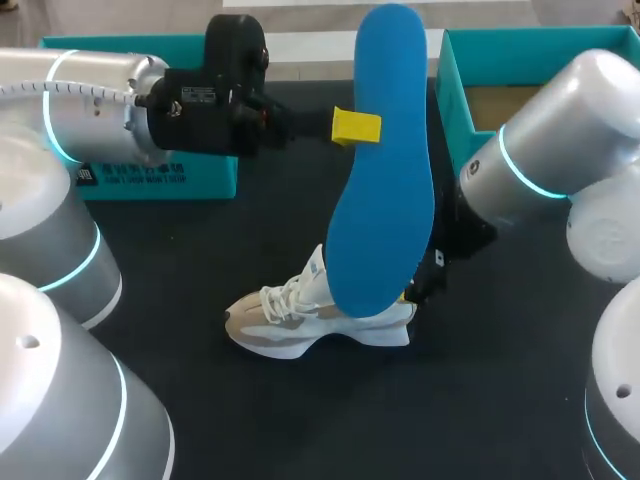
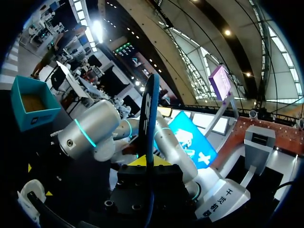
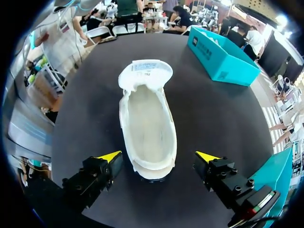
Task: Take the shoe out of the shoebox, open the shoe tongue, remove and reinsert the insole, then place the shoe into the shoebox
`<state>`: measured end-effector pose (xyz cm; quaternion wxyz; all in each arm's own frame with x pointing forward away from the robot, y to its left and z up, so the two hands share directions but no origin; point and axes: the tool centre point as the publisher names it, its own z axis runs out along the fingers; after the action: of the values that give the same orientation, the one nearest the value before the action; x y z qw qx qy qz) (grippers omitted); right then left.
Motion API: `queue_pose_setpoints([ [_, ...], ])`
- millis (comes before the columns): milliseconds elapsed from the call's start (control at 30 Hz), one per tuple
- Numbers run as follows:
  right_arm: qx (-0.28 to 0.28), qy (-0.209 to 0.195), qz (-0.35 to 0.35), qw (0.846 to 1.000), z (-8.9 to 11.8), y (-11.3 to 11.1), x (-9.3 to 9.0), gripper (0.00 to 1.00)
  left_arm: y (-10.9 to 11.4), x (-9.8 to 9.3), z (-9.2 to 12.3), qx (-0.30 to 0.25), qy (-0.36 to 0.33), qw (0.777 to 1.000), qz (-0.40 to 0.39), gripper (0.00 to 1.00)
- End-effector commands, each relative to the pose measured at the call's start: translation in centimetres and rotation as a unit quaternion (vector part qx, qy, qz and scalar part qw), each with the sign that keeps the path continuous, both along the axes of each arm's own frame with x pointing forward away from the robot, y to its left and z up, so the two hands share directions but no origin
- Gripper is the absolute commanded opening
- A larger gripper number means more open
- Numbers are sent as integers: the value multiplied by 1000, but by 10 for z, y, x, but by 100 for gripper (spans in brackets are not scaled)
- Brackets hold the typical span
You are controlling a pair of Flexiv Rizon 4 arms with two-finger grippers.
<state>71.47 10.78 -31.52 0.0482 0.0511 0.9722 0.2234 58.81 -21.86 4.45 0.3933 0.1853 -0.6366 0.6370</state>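
**Jaws divided: right spread at the heel, left pinching the insole**

Jaws on the right gripper (image 3: 159, 156) stand wide apart, one yellow tip on each side of the heel, and neither appears to touch it. The shoe (image 3: 147, 123) lies on the table (image 1: 180, 260) near the middle. Its long axis runs left to right, toe to the left and heel to the right, and the tongue is folded forward so the empty inside shows. The right arm comes in from the right with its wrist bent down over the heel, so it is the nearer arm to the shoe.

Just beyond, the insole (image 1: 385, 170) hangs clear of the shoe, its long axis running near to far. That puts it crosswise to the shoe, with its near end over the opening. The left gripper (image 1: 365, 127) pinches it by the edge partway up. The left arm reaches level from the left, fingers pointing right.

To go back in, I judge the insole must swing until its length lines up with the shoe.

At the far edge, the right box (image 1: 458, 90) and the left box (image 1: 150, 185) sit well apart from the shoe.
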Motion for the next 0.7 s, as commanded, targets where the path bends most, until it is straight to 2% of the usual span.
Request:
queue_pose_setpoints([
  [33,-92,13,-4,996,16,0,-1,100,-1,0,-1,0,0,1000,0,0],
  [367,-134,-4,18,991,12,7,-4,100,-1,0,-1,0,0,1000,0,0],
  [700,-130,18,15,991,-3,6,-5,100,-1,0,-1,0,0,1000,0,0],
])
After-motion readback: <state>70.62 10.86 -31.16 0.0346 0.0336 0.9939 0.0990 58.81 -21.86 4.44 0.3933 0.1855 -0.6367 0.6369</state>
